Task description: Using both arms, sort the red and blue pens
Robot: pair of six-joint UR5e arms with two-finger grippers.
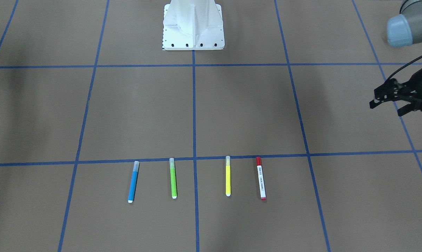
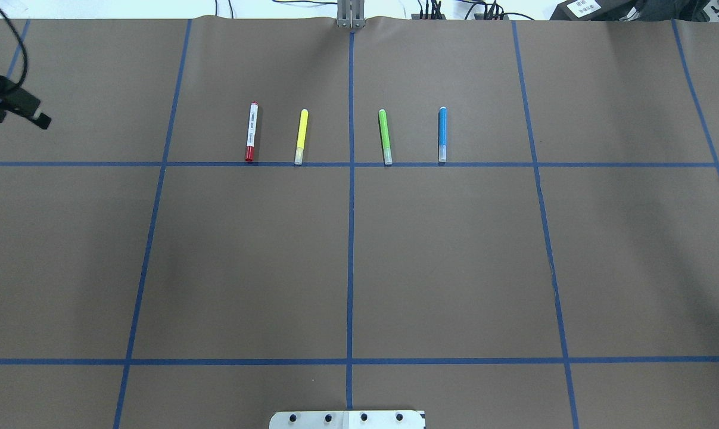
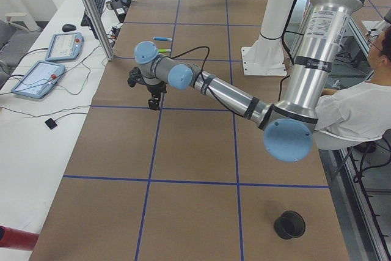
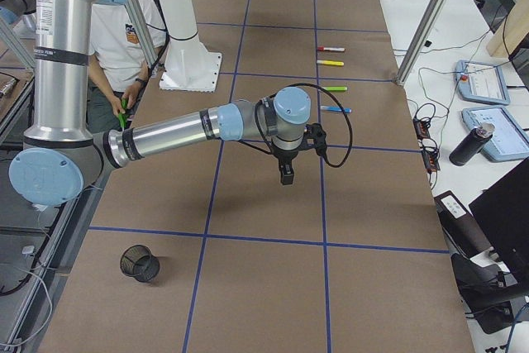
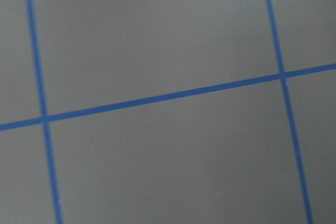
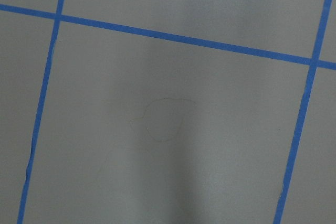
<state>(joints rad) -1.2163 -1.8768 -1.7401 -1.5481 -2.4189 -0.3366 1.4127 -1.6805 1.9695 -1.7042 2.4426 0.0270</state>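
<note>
The red pen (image 1: 260, 178) (image 2: 251, 132), white-barrelled with a red cap, lies at one end of a row of markers along a blue tape line. At the other end lies the blue pen (image 1: 133, 182) (image 2: 442, 134). My left gripper (image 1: 385, 109) (image 2: 21, 119) hovers far out at the table's left side, well away from the red pen; its fingers look open and hold nothing. My right gripper (image 4: 285, 175) shows only in the exterior right view, hanging over bare table short of the blue pen (image 4: 335, 109); it is open.
A yellow marker (image 1: 228, 176) and a green marker (image 1: 173, 178) lie between the two pens. The white pedestal (image 1: 193, 26) stands at the robot's side. A black mesh cup (image 4: 139, 264) and another black cup (image 3: 289, 224) sit near the table ends. A seated person (image 3: 351, 111) is beside the robot.
</note>
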